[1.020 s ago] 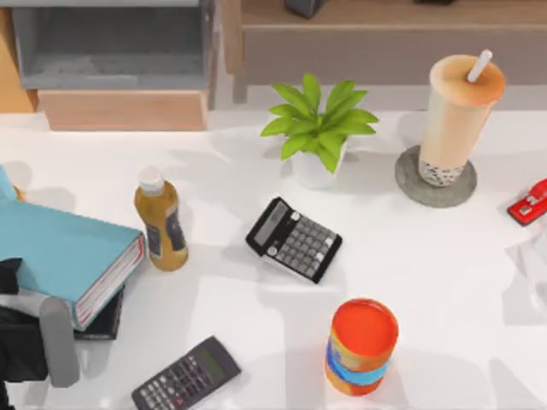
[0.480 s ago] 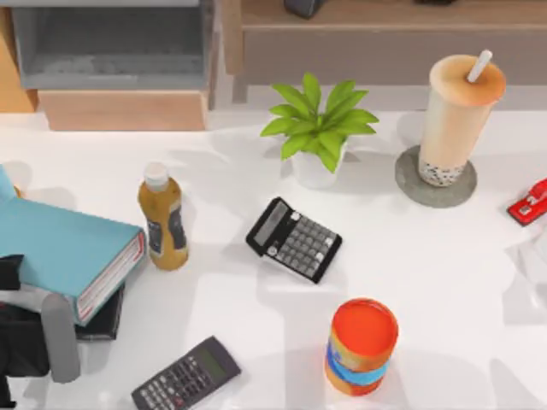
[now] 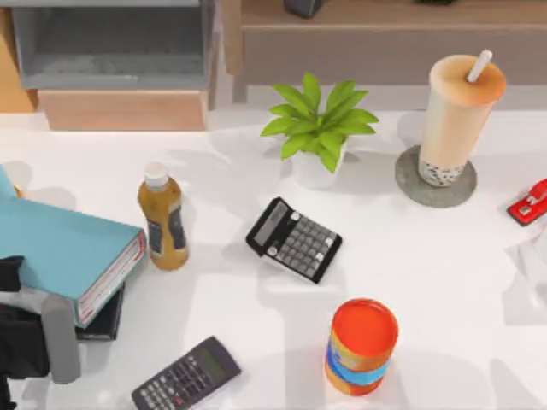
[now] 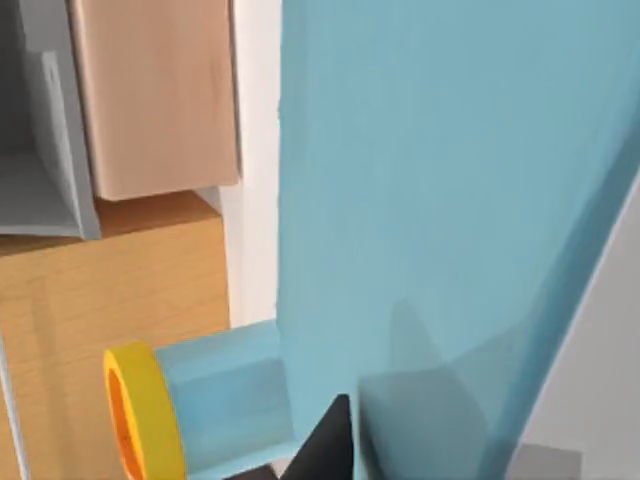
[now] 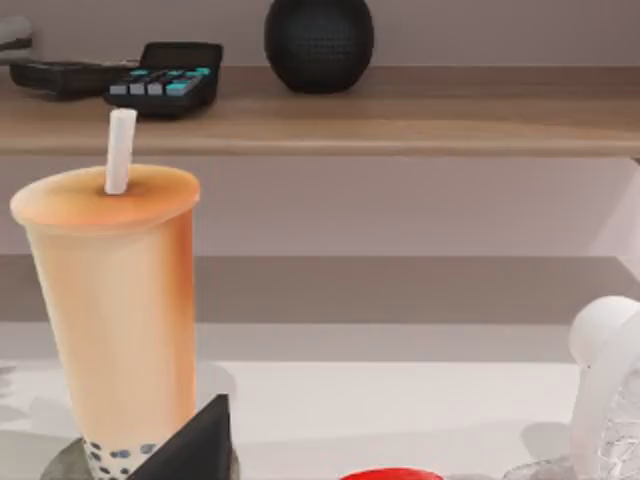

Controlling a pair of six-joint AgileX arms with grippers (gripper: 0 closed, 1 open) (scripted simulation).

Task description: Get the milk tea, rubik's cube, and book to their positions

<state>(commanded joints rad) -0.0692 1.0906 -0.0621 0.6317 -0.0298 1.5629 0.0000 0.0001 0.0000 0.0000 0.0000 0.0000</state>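
At the near left corner of the table (image 3: 256,350), the left pincer (image 3: 34,337) sits at the near edge of the book (image 3: 64,252); whether its fingers are apart or clamped on the cover I cannot tell. The teal book rests tilted on a thin black book (image 3: 107,320), its red-trimmed page edge facing right. In the left wrist view the teal cover (image 4: 440,200) rises beside a blue cylinder with a yellow rim (image 4: 190,405).

Along the near edge lie a dark calculator (image 3: 185,374) and, further right, an orange-and-blue can (image 3: 361,344) standing upright. Mid-table, an amber bottle (image 3: 162,219) stands just right of the book, apart from it, and a second calculator (image 3: 293,239) lies near the centre. A red object (image 3: 529,202) sits at the right edge.

Farther back, a potted plant (image 3: 316,132) stands centrally, and the milk tea (image 3: 455,115) stands upright on a grey coaster (image 3: 410,184) at the far right. The right wrist view shows the milk tea (image 5: 115,300) close by, with a dark fingertip (image 5: 195,445) of the right pincer in front of its base; that pincer's state I cannot tell. Behind it a wooden shelf (image 5: 400,125) carries a black sphere (image 5: 318,42)
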